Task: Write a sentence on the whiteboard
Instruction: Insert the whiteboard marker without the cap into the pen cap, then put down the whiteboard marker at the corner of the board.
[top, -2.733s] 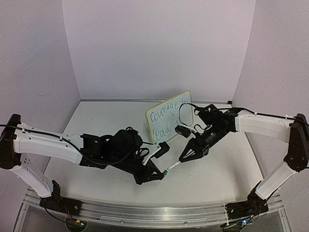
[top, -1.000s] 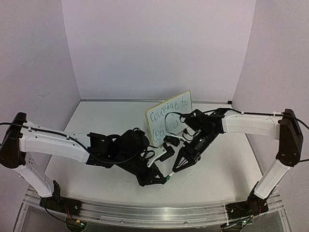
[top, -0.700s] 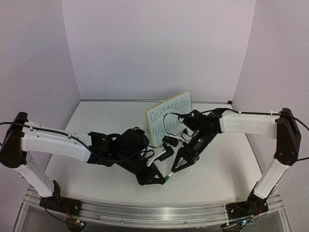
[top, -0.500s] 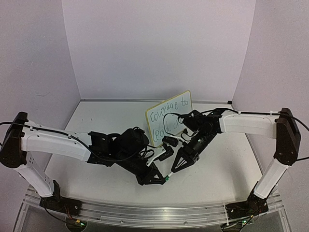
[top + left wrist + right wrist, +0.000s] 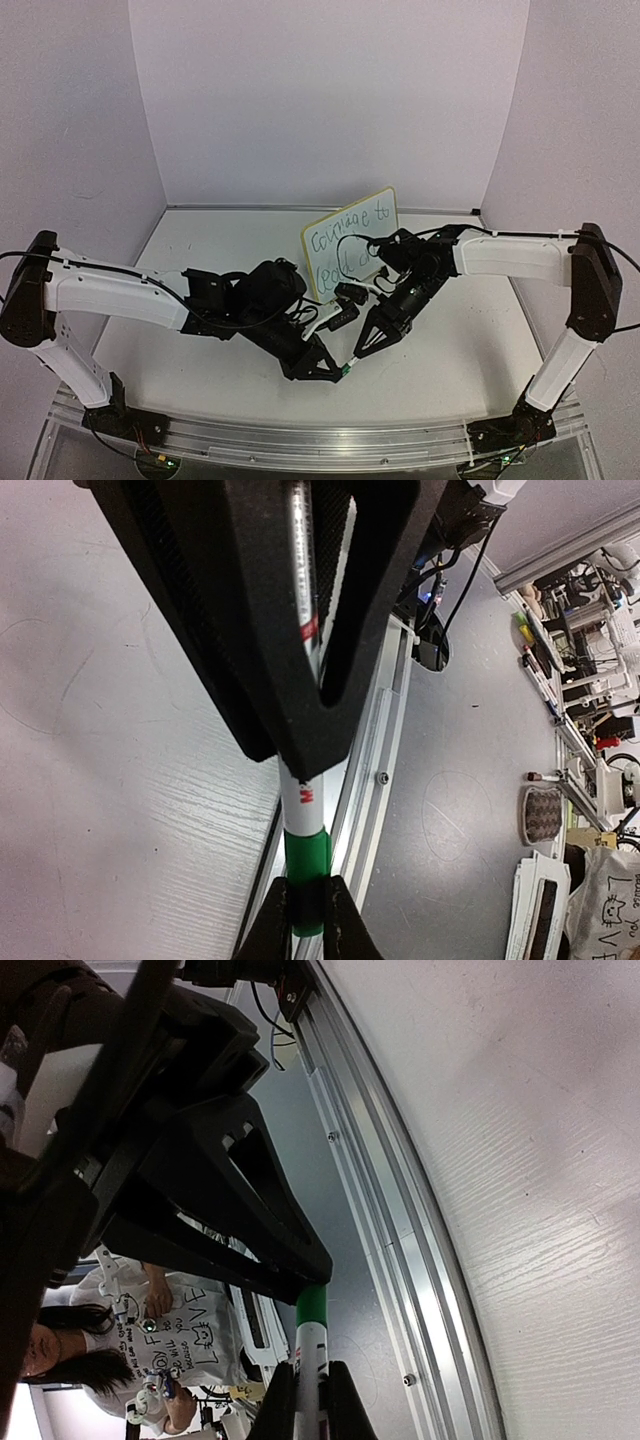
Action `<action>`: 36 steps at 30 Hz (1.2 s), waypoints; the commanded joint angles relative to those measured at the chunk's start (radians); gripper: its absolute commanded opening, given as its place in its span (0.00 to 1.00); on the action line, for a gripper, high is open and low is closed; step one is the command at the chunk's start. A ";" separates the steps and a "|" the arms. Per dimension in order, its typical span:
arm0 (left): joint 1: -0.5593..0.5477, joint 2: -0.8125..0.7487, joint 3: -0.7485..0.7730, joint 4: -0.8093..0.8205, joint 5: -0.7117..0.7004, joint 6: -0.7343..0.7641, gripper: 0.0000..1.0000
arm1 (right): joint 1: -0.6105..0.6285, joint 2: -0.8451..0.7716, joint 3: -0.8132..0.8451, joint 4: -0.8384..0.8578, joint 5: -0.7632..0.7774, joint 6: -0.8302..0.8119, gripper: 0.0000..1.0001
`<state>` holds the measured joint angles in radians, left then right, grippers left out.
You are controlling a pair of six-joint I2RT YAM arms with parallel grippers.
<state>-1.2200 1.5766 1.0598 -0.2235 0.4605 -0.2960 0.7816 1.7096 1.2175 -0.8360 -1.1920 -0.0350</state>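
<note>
1. The sentence (image 5: pixel 348 232) is on the board in green. The top line reads "courage to". The lower line is partly hidden behind my right arm, so I can't check its last letters.
2. The whiteboard (image 5: pixel 345 217) stands upright and slightly skewed at the back middle of the desk (image 5: pixel 220 260), with neither tool touching it.
3. The marker (image 5: pixel 300 800) is well off the board, low over the desk in front of it and spanning the gap between the two arms.
4. The left tool (image 5: pixel 330 368) is pressed together on the green end, and the right tool (image 5: pixel 362 350) pinches the same marker from the other side. The white barrel sits in the right tool.
5. I judge the writing done. What seems left is closing up the marker and putting it down, though I can't tell whether a cap is seated.
</note>
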 commanded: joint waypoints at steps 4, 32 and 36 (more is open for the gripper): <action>0.028 -0.014 0.036 0.374 -0.040 -0.016 0.00 | 0.062 0.006 0.040 0.059 -0.116 -0.026 0.00; 0.400 -0.262 -0.193 -0.035 -0.380 -0.149 0.79 | -0.156 -0.090 -0.137 0.443 0.559 0.402 0.00; 0.481 -0.260 -0.197 -0.040 -0.382 -0.158 0.80 | -0.189 -0.047 -0.159 0.479 0.646 0.430 0.01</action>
<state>-0.7999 1.3323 0.8684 -0.2397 0.1120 -0.4293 0.6239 1.6256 1.0802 -0.4607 -0.6927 0.3183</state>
